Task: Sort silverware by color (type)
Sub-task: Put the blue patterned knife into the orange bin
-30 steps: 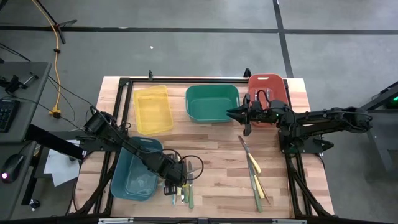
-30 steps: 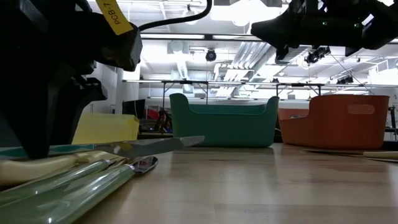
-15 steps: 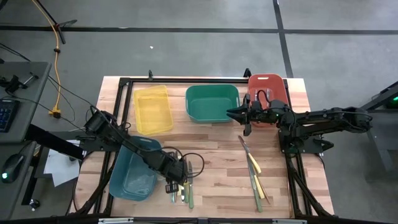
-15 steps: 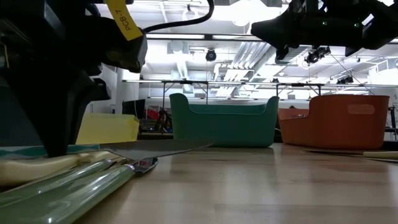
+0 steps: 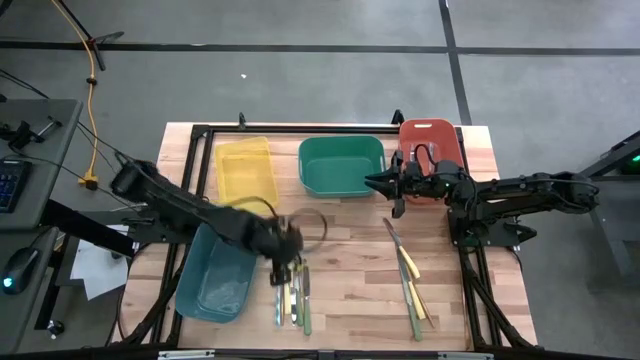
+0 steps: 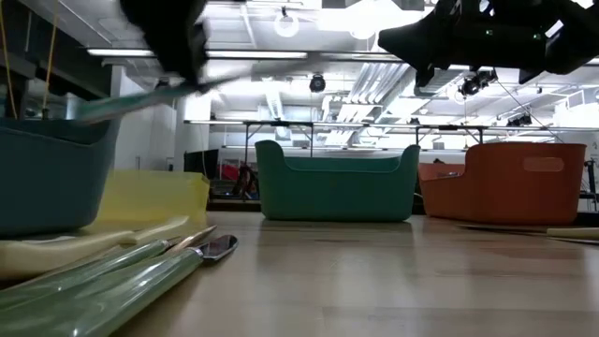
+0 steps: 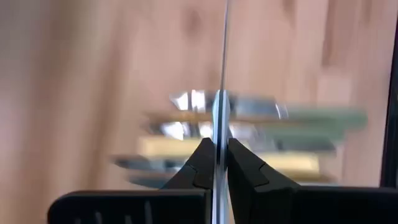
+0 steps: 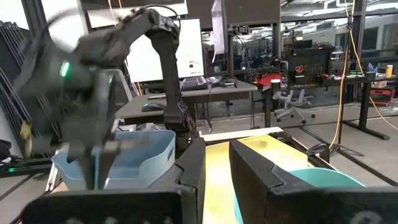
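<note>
Wooden counter (image 5: 350, 250), high view: left pincer (image 5: 287, 262) sits just beyond a silverware cluster (image 5: 293, 300), teal bin (image 5: 215, 285) beside it. Right pincer (image 5: 385, 186) hangs by the red bin (image 5: 430, 135); whether it's apart or together, can't tell.
Low view: a thin utensil (image 6: 150, 94) is airborne above the remaining pieces.
Left wrist view: fingers (image 7: 202, 163) clamped together on that utensil's thin edge.

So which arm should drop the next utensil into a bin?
Left. Its gripper is shut on a thin light-blue-handled utensil beside the teal plastic bin; the right gripper waits by the red bin.
</note>
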Robot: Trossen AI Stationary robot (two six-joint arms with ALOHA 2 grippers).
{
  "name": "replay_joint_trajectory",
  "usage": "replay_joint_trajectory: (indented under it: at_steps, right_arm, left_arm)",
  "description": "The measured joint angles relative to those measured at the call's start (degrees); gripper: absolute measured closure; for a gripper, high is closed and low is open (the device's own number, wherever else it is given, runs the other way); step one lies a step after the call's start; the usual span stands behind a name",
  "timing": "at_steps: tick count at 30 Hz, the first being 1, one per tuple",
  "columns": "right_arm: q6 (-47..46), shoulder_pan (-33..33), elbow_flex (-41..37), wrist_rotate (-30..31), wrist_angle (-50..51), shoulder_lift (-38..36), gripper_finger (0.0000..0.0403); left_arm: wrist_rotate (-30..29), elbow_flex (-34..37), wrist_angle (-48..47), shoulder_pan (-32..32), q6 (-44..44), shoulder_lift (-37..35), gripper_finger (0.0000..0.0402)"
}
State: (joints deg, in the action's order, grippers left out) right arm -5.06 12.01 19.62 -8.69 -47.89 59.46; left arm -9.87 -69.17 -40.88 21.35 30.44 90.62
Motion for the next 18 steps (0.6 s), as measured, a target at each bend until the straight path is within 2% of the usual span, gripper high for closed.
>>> replay_joint_trajectory:
  at_steps: [6, 9, 11, 13, 18]
  right_arm:
    - [-0.44, 0.0, 0.0, -0.02, 0.43, 0.02, 0.0345]
    - [-0.46, 0.0, 0.0, -0.02, 0.24, 0.02, 0.0345]
    - [-0.46, -0.02, 0.0, -0.02, 0.05, 0.02, 0.0345]
    - [-0.46, -0.02, 0.0, -0.03, -0.05, 0.02, 0.0345]
    - [-0.46, -0.04, 0.0, -0.37, 0.48, 0.04, 0.0345]
  left_arm:
    - [-23.6, -0.07, 5.09, -2.12, -10.98, -11.48, 0.0396]
    - [-28.08, -0.08, 11.28, -3.32, -19.03, -14.07, 0.0396]
    - [-27.61, 1.05, 18.02, -4.64, -24.55, -14.74, 0.0397]
    - [-24.04, 5.31, 27.35, -6.96, -29.24, -15.32, 0.0397]
    - [-5.15, 20.42, 52.89, -16.75, -29.9, -15.36, 0.0397]
